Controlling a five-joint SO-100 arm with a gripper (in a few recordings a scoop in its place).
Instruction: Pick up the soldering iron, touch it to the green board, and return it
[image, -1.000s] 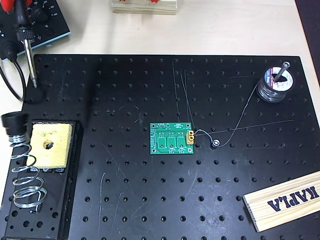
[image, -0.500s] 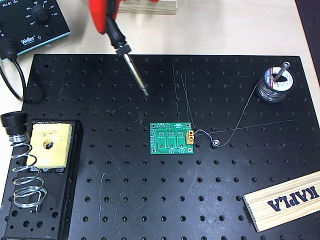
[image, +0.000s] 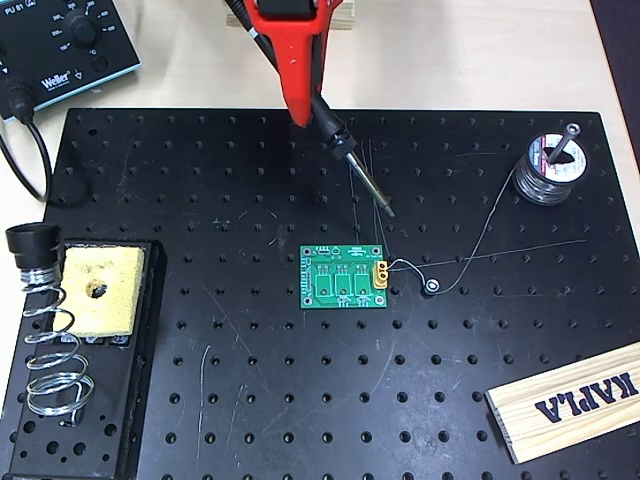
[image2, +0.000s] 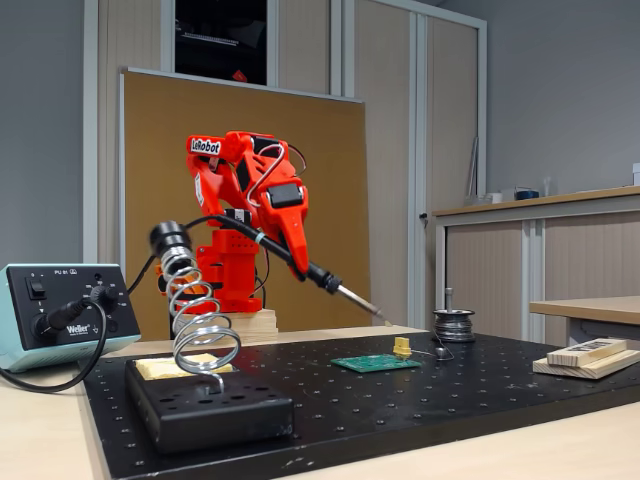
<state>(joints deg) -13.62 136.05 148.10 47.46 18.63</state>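
My red gripper (image: 300, 95) (image2: 292, 250) is shut on the black handle of the soldering iron (image: 352, 160) (image2: 330, 283). The iron hangs in the air, slanted down, and its metal tip is above the black plate, just beyond the far right corner of the green board (image: 344, 277) (image2: 376, 363). In the fixed view the tip is clearly higher than the board and apart from it. The board lies flat mid-plate with a yellow connector on its right edge. The iron's black cable runs back along my arm.
The coiled spring holder (image: 50, 350) (image2: 195, 315) with a yellow sponge (image: 100, 290) stands empty at the plate's left. A Weller box (image: 60, 40) sits far left, a solder spool (image: 550, 168) far right, a KAPLA wood block (image: 570, 400) near right. Thin wires lie by the board.
My gripper has swung the soldering iron from the far left, near the Weller box, rightward across the plate. Its tip is now close behind the green board.
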